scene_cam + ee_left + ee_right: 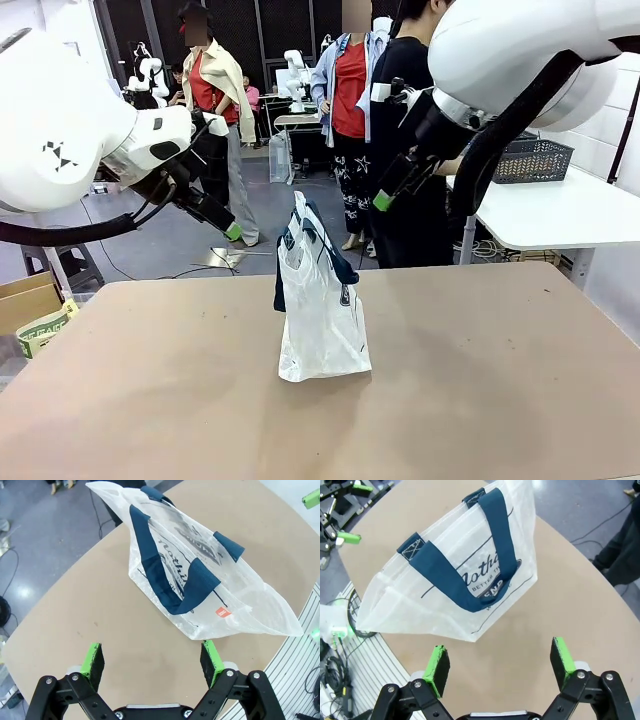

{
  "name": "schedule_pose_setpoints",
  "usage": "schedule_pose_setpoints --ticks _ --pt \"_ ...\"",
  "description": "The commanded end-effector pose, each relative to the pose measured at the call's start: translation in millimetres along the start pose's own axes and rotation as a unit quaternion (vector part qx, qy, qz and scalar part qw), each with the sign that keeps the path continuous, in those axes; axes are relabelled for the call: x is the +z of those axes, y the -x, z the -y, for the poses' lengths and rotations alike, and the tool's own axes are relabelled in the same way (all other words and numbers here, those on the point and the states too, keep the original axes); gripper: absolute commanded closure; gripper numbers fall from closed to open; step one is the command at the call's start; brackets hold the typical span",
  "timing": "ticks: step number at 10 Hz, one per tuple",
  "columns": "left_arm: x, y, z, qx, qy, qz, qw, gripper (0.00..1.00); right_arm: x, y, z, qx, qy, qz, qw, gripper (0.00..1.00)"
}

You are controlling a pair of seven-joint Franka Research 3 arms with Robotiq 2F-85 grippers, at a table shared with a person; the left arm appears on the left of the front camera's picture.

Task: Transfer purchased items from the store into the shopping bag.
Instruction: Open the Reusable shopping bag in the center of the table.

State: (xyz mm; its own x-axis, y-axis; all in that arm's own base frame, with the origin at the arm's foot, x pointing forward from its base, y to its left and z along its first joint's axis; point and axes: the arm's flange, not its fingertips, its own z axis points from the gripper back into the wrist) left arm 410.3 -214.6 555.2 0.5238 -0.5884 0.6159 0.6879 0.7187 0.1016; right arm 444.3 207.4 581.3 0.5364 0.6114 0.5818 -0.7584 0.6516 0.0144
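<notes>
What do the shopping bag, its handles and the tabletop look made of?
Shopping bag: thin translucent plastic, slightly glossy, creased. Handles: navy fabric webbing, matte, with stitched ends. Tabletop: matte tan board, perhaps laminate or fibreboard; no grain visible.

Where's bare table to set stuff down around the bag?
Bare table runs left of the shopping bag to the left edge, right of it to the right edge, and across the whole near side. Tightest: the far strip behind the bag, where the person stands.
</notes>
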Motion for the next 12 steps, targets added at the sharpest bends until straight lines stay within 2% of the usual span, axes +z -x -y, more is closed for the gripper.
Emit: schedule_pose_setpoints --ticks 1,2,5,6,7,8,9,10,12 --pt "-4 -17 16 0.080 -0.012 -0.021 0.996 0.00 -18 -25 -17 -0.067 -0.031 0.019 0.997 0.00" --pt "-7 -28 21 0.115 -0.021 -0.044 0.992 0.00 -33 -43 -26 -0.076 -0.023 -0.026 0.997 0.00" --pt "-25 -42 21 0.180 -0.020 -0.073 0.981 0.00 -72 -89 -42 -0.088 0.013 -0.107 0.990 0.00" --pt "-24 -46 16 0.178 0.014 -0.051 0.983 0.00 -75 -100 -38 -0.056 -0.004 -0.099 0.993 0.00" --pt "-22 -29 22 0.157 -0.014 -0.060 0.986 0.00 -70 -65 -48 -0.082 -0.006 -0.064 0.995 0.00" --pt "-22 -29 22 0.157 -0.014 -0.060 0.986 0.00 -80 -78 -47 -0.074 -0.001 -0.081 0.994 0.00" --pt "-27 -38 20 0.171 -0.005 -0.061 0.983 0.00 -80 -85 -45 -0.119 -0.027 -0.071 0.990 0.00" --pt "-35 -45 21 0.190 -0.005 -0.054 0.980 0.00 -80 -96 -40 -0.139 -0.016 -0.077 0.987 0.00" --pt "-36 -50 22 0.209 0.007 -0.053 0.976 0.00 -91 -106 -41 -0.150 -0.011 -0.087 0.985 0.00"
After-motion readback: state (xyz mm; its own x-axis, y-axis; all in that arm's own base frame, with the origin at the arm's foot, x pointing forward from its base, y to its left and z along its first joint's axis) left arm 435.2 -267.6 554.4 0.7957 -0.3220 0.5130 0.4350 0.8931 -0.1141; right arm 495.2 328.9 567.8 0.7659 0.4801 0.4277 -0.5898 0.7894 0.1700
